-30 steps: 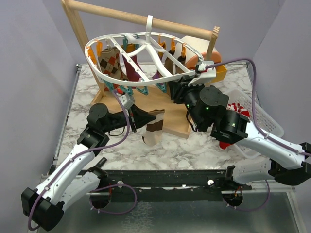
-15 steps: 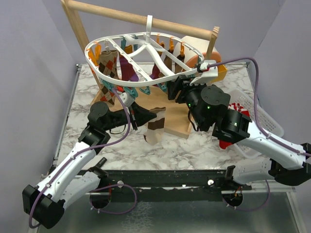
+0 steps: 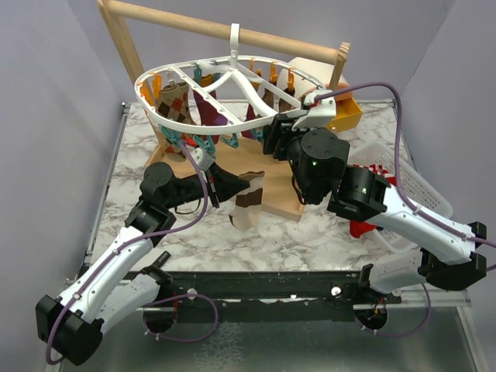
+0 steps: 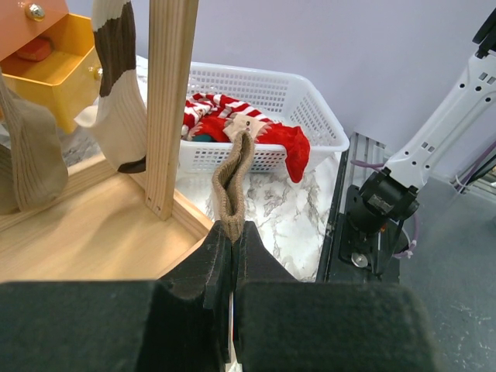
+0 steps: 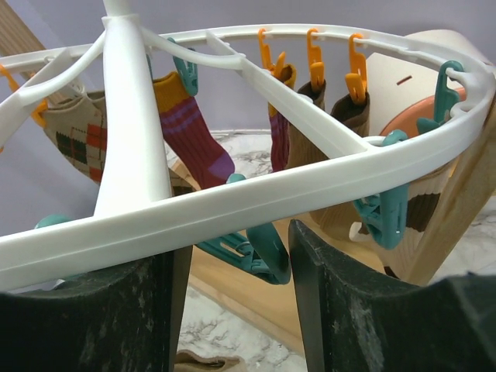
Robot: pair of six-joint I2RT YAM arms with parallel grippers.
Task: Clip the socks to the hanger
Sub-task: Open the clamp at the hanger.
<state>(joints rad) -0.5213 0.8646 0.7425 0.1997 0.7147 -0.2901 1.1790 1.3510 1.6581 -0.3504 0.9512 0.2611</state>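
White basket [image 4: 314, 116], red striped socks [image 4: 209, 108] inside

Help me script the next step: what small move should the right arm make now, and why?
Probably close the right fingers on the teal plastic clip showing between them under the white plastic oval hanger ring, to squeeze it open. The left fingers pinch the tan ribbed sock, ready to feed in.

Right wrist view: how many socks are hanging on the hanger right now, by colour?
argyle sock: 1
maroon-purple socks: 2
brown socks: 2
brown-banded sock, partly hidden: 1
Total: 6
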